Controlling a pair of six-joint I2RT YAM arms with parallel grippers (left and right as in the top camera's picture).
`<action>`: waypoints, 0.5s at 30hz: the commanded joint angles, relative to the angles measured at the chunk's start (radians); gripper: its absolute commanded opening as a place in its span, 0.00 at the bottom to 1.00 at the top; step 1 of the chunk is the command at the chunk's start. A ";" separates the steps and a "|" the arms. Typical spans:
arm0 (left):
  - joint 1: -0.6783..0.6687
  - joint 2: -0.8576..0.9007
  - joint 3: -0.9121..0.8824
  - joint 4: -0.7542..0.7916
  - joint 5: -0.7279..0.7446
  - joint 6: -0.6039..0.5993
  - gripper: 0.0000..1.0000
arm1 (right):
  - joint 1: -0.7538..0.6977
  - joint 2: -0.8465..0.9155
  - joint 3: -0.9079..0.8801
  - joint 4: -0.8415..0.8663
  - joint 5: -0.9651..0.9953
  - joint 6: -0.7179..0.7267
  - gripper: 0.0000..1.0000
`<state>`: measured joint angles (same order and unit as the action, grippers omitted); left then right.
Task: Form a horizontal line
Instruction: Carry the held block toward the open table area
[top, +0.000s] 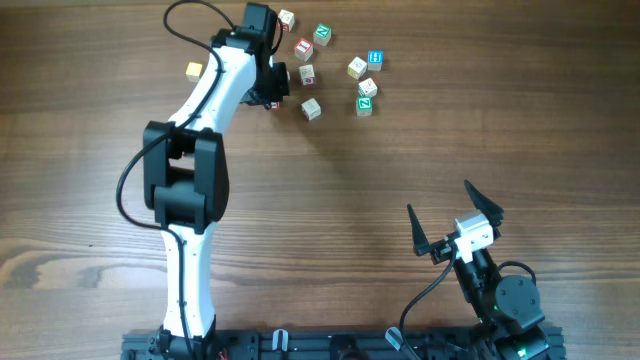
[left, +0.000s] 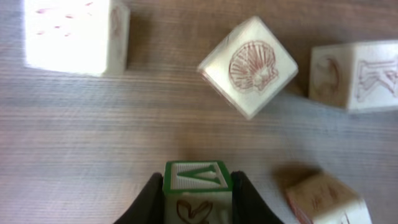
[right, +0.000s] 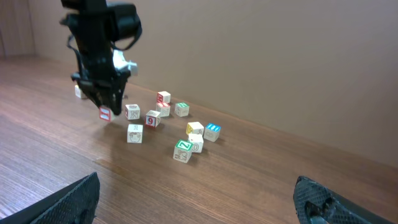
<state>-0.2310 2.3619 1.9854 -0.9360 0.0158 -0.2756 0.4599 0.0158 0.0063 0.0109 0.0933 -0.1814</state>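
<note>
Green-topped cube, pinched in the left gripper, needs setting square against the shell cube; right gripper gapes empty.

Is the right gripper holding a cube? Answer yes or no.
No, the right gripper stands wide open and empty, far from the cubes.

The left gripper is showing black fingers. Between them, the green-topped cube is displaying a green-framed face with green strokes, and a brown heart outline on its cream side. Straight ahead of the fingers, the shell cube is showing a reddish-brown scallop on cream. The table is showing brown wood grain.
</note>
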 joint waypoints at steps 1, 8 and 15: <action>0.000 -0.093 0.008 -0.093 -0.043 -0.002 0.04 | 0.000 -0.005 -0.001 0.003 -0.005 -0.002 0.99; 0.000 -0.113 0.008 -0.163 -0.043 -0.001 0.04 | 0.000 -0.005 -0.001 0.003 -0.005 -0.002 1.00; 0.000 -0.365 0.008 -0.401 -0.043 -0.001 0.04 | 0.000 -0.005 -0.001 0.003 -0.005 -0.002 1.00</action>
<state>-0.2310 2.1651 1.9854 -1.2774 -0.0147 -0.2752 0.4599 0.0158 0.0063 0.0113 0.0933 -0.1814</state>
